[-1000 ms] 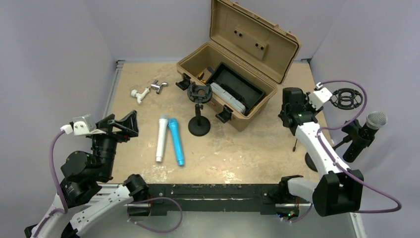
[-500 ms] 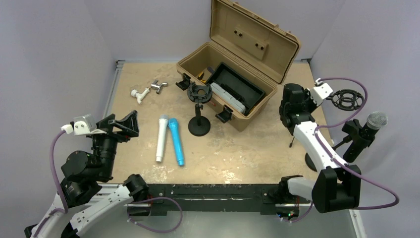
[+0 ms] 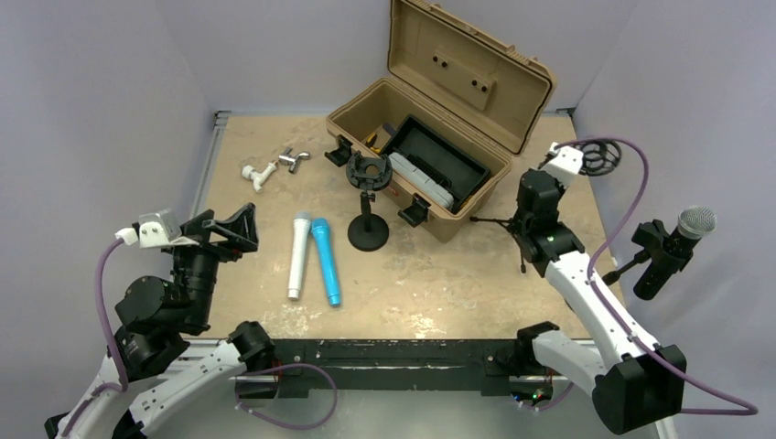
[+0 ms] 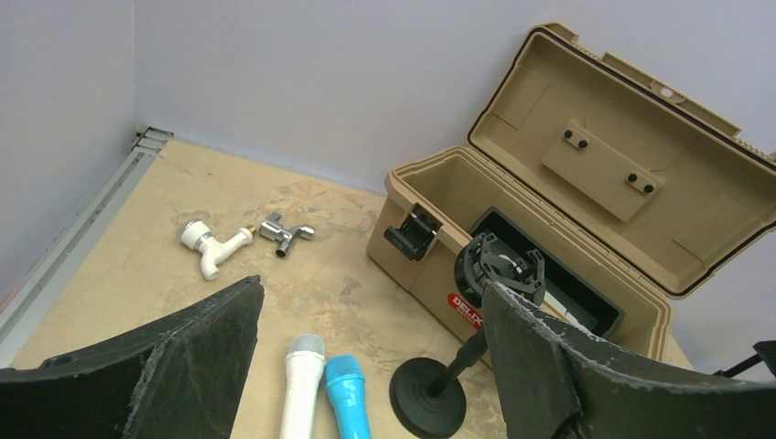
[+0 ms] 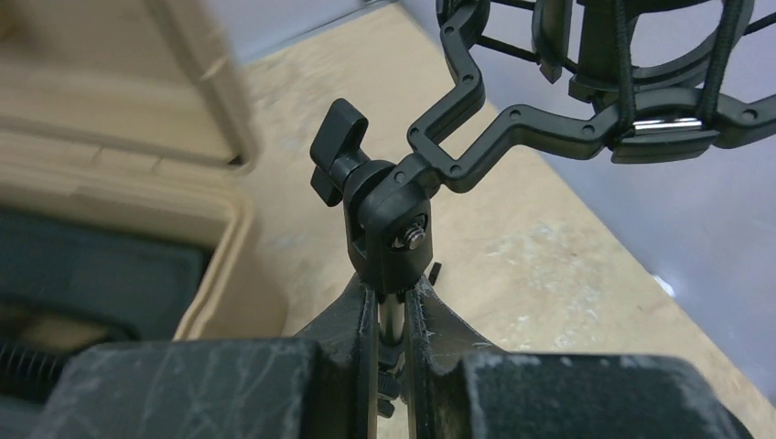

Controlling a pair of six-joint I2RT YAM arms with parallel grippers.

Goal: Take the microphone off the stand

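A microphone with a silver mesh head (image 3: 695,222) sits in a black clip on a stand arm (image 3: 652,262) at the right edge of the table, away from both grippers. My right gripper (image 3: 529,219) (image 5: 392,297) is shut on the thin rod of a small tripod stand with an empty black shock mount (image 5: 631,82) (image 3: 599,157), held off the table and tilted. My left gripper (image 3: 224,233) (image 4: 371,288) is open and empty above the near left. A black round-base stand (image 3: 368,233) (image 4: 428,400) with an empty clip stands mid-table.
A white microphone (image 3: 299,254) and a blue microphone (image 3: 326,261) lie side by side left of the round-base stand. An open tan toolbox (image 3: 476,64) with a black tray stands at the back. A white tap (image 3: 259,173) and a metal valve (image 3: 293,159) lie at the back left.
My right arm has swung left and inward from the table's right edge, carrying the shock mount stand toward the toolbox. The left arm and the silver-headed microphone have not moved.
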